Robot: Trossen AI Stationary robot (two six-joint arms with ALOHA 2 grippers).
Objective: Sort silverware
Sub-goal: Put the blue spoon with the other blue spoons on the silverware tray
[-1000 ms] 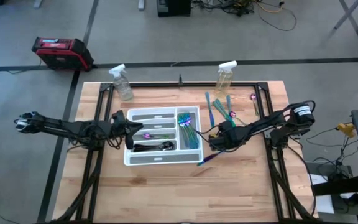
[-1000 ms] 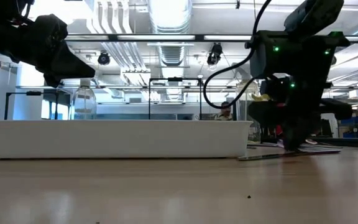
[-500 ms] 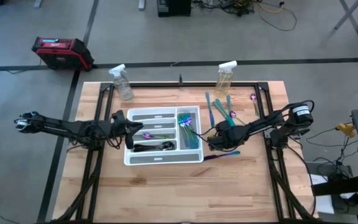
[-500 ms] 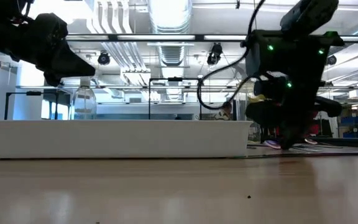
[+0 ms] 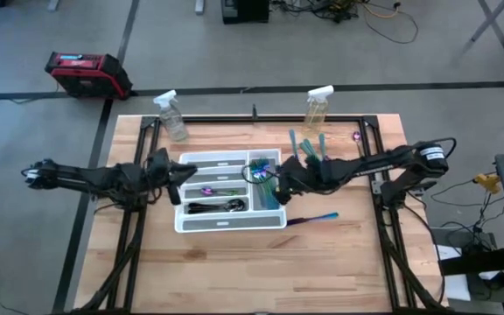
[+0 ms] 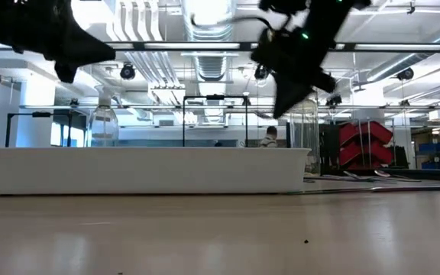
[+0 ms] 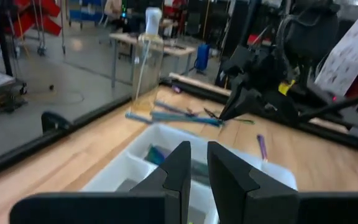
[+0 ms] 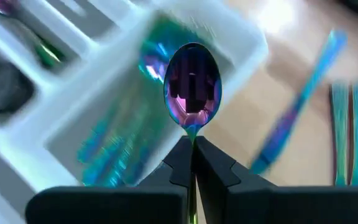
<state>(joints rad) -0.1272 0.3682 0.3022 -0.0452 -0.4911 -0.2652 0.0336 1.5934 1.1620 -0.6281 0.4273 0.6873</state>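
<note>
A: Right gripper (image 8: 192, 163) first. What's it doing?

B: Clenching a spoon (image 8: 192, 87) by the neck, purple-blue bowl sticking out past the fingertips, centre of the right wrist frame. In the high view the right gripper (image 5: 280, 182) is sitting centre frame, over the right edge of the white organizer tray (image 5: 185, 222).

A: Left gripper (image 7: 194, 163)?

B: Fingers are standing slightly apart, nothing between them. It's hanging over the tray's left end, left gripper (image 5: 175, 172) just left of centre in the high view. Rising, I'd say.

A: Where's the rest of the silverware?

B: Teal pieces (image 5: 266, 191) are lying in the tray's rightmost slot, a magenta one (image 5: 208, 189) and dark ones (image 5: 215, 206) in the slots left of it. Loose teal utensils (image 5: 309, 147) are lying on the table upper right of the tray, near the spray bottle (image 5: 317, 108). One blue-purple piece (image 5: 313, 218) is lying below the right arm, just beside the tray's lower right corner.

A: Risks?

B: Grip is on the thin neck only, so the spoon could be pivoting or slipping out. It's hovering over the teal slot; letting go there may be putting it with the wrong type. Can't tell which slot is for spoons. Also both arms are crowding the same tray, so they could bump.
</note>
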